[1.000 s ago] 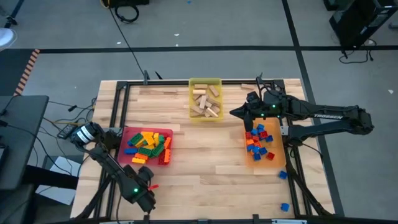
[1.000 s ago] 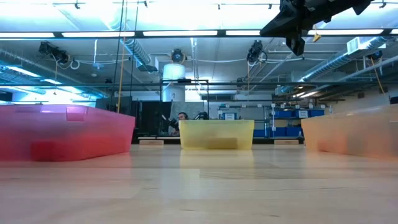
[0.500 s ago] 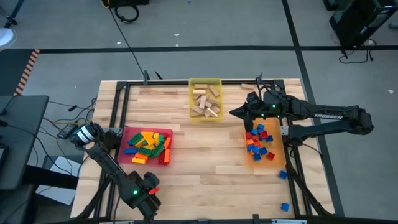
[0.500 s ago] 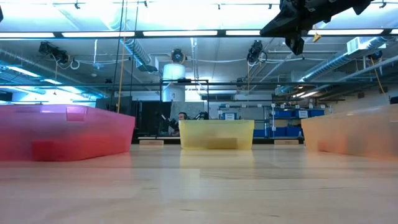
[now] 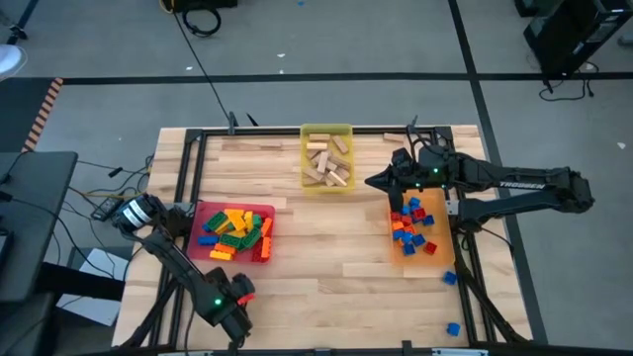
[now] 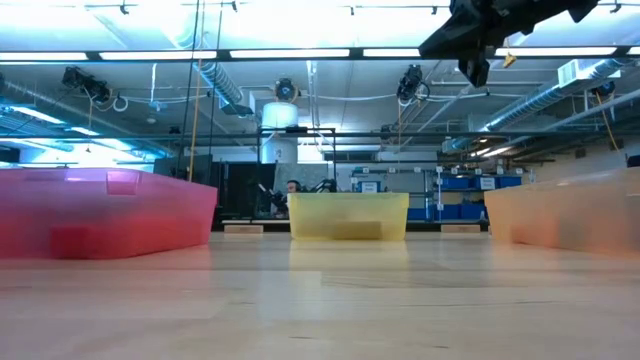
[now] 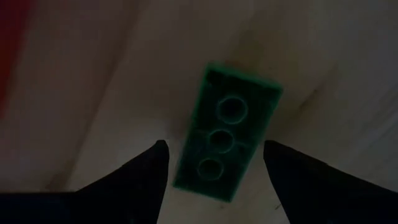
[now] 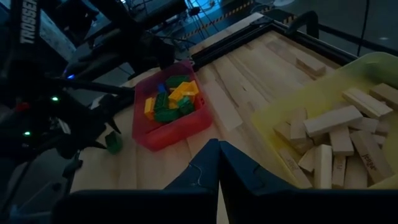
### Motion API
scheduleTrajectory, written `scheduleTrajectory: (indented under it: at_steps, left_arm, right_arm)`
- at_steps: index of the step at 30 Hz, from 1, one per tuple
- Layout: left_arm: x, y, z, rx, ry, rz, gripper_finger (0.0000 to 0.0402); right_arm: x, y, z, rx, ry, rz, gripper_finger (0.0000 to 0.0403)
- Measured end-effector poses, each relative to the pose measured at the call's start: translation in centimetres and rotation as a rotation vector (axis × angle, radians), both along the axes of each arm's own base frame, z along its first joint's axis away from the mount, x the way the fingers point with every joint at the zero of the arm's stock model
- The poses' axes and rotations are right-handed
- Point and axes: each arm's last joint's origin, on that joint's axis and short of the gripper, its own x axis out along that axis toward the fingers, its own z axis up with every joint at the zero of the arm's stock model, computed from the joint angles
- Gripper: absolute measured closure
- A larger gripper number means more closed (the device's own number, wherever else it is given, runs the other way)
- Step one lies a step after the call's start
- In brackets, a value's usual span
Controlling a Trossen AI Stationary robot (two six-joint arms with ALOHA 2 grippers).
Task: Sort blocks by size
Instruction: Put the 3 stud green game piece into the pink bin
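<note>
A green studded brick [image 7: 227, 140] lies hollow side up on the wooden table, near its front left corner. My left gripper [image 7: 215, 144] points down over it, open, one finger on each side of the brick with a gap to both. From above, that gripper [image 5: 237, 295] hides the brick. My right gripper [image 5: 374, 180] hangs shut and empty, high between the yellow tray and the orange tray. The right wrist view shows the green brick [image 8: 113, 143] below the left arm.
A red tray [image 5: 259, 210] holds long coloured bricks. At the far edge, a yellow tray [image 5: 326, 129] holds tan wooden blocks. An orange tray [image 5: 440, 259] on the right holds small red and blue blocks. Two blue blocks [image 5: 450, 278] lie loose by the right frame.
My left gripper has turned a little about its own downward line while staying over the green brick. The right arm has kept still.
</note>
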Motion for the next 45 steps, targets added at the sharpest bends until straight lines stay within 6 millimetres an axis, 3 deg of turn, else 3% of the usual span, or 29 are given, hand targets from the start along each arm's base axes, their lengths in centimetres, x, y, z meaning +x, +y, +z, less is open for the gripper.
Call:
scheduleTrajectory:
  at_steps: [6, 16, 22, 26, 32, 38, 42, 45]
  left_arm:
    - [-0.1, 0.1, -1.0, -0.051, -0.015, 0.0, 0.0141]
    - [0.2, 0.2, -1.0, -0.045, -0.037, -0.042, 0.0264]
    - [0.6, 0.0, -0.4, -0.019, -0.079, -0.006, 0.0264]
    - [1.2, 0.7, 1.7, -0.025, -0.186, 0.024, 0.0264]
    - [1.4, 4.6, 6.1, 0.009, -0.276, 0.054, 0.0264]
    - [0.6, 10.3, 10.6, 0.076, -0.404, 0.153, 0.0264]
    - [-0.8, 14.1, 11.1, 0.133, -0.356, 0.23, 0.0264]
    - [-2.0, 16.5, 10.4, 0.131, -0.317, 0.304, 0.0264]
  right_arm:
    - [0.1, 0.4, 0.0, 0.008, -0.001, 0.018, 0.0382]
    - [0.1, 0.8, 0.0, 0.002, 0.0, 0.016, 0.0382]
    - [0.1, 0.9, 0.0, 0.017, -0.001, 0.004, 0.0382]
    - [0.1, 0.9, 0.0, 0.019, -0.001, 0.008, 0.0382]
    - [0.2, 1.2, 0.0, 0.008, 0.003, 0.024, 0.0382]
    - [0.2, 1.2, 0.0, -0.018, 0.004, 0.036, 0.0382]
    - [0.2, 1.2, 0.0, -0.019, 0.002, 0.036, 0.0382]
    - [0.2, 1.2, 0.0, -0.026, 0.003, 0.039, 0.0382]
